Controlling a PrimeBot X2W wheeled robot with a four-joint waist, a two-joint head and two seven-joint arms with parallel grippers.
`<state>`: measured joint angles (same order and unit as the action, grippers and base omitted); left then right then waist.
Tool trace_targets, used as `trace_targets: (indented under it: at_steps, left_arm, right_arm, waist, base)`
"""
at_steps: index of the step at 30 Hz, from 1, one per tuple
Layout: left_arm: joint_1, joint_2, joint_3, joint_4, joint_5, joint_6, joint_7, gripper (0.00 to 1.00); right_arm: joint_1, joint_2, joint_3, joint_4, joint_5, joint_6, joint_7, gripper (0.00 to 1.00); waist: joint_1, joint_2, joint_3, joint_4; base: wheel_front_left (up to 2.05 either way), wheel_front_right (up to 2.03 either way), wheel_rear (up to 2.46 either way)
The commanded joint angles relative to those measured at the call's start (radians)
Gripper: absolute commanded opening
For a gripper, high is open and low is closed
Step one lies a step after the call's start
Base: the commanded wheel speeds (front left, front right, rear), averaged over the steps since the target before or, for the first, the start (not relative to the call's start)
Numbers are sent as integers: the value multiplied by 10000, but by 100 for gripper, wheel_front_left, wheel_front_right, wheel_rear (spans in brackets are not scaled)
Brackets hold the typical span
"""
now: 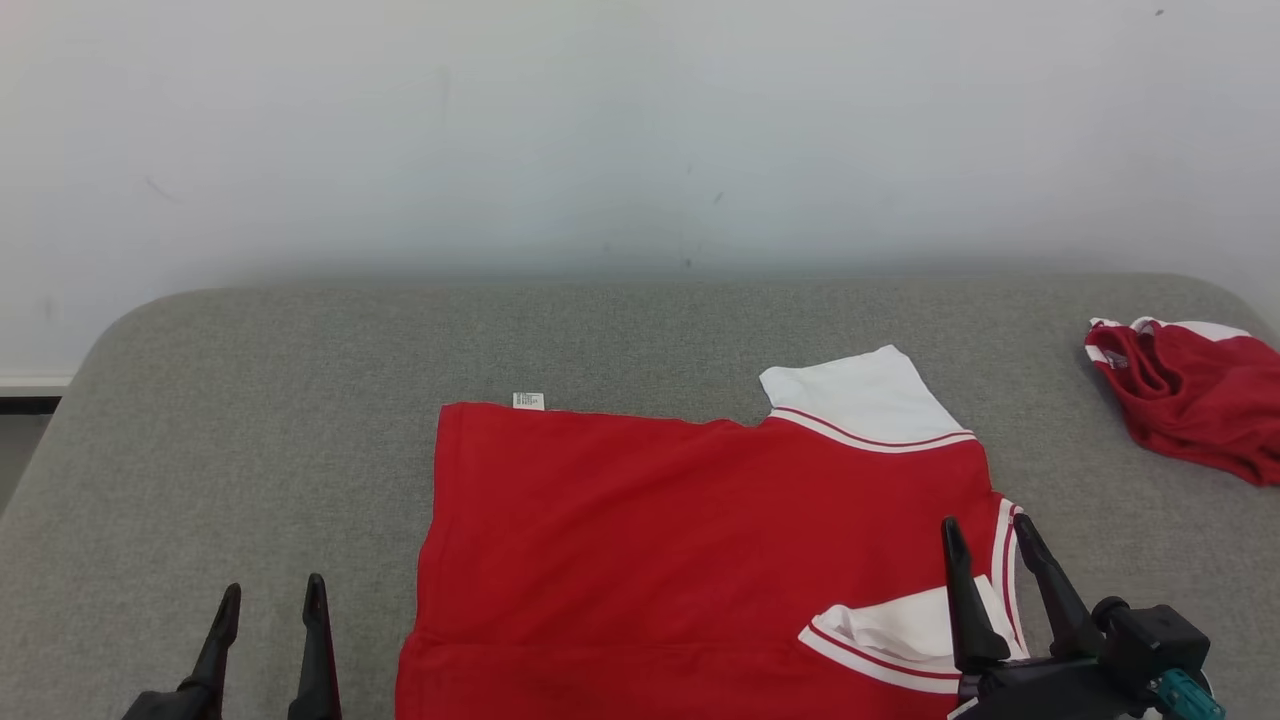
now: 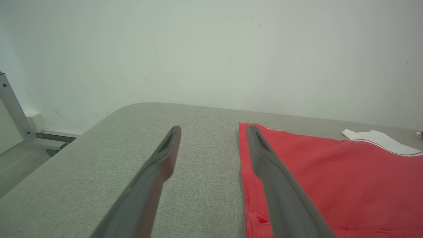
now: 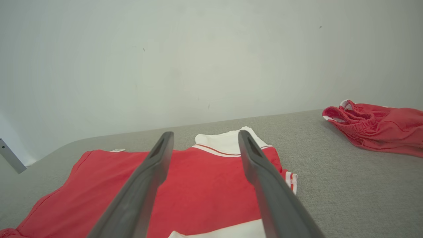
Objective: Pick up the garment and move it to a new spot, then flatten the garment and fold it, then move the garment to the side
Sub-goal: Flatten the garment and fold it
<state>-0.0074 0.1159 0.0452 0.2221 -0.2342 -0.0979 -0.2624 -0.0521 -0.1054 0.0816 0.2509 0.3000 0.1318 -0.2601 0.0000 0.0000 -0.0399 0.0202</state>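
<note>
A red garment [image 1: 700, 540] with white sleeves lies spread flat on the grey padded table [image 1: 300, 400], collar end to the right. My left gripper [image 1: 272, 596] stands open over bare table just left of the garment's hem edge; in the left wrist view the garment [image 2: 330, 178] lies to the right of my fingers [image 2: 261, 148]. My right gripper [image 1: 988, 535] is open above the garment's right side, over the near white sleeve [image 1: 900, 630]. The right wrist view looks across the garment [image 3: 205, 185] to its far white sleeve [image 3: 228, 140]. Nothing is held.
A second red and white garment [image 1: 1195, 395] lies crumpled at the table's far right, also seen as a bunched red heap [image 3: 376, 130]. A pale wall [image 1: 640, 130] runs behind the table. A metal frame [image 2: 13, 109] stands off the table's left edge.
</note>
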Motion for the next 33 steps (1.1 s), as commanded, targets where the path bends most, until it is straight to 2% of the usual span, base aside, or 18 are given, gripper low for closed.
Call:
trace_targets:
  at_steps: [1, 20, 27, 33]
  left_arm:
    - [-50, -7, 15, 29, 99, -34, -30, 100]
    - [464, 543, -292, -202, 735, 144, 25, 100]
    - [-355, 848, -448, -123, 576, -1, 366, 100]
    - [-1941, 1202, -696, 174, 344, -160, 693, 100]
  right_arm:
    - [-68, 36, 36, 24, -48, -28, -36, 100]
    - [217, 113, -174, 60, -269, -28, 285, 100]
    - [-531, -193, -88, 328, -149, -28, 444, 100]
    - [-1999, -545, -74, 973, -199, -28, 789, 100]
  waist:
    - [0, 0, -1, 8]
    - [0, 0, 51, -6]
    - [0, 0, 323, -109]
    - [0, 0, 1083, -257]
  base:
    - [0, 0, 0]
    - [0, 0, 0]
    - [0, 0, 0]
    - [0, 0, 0]
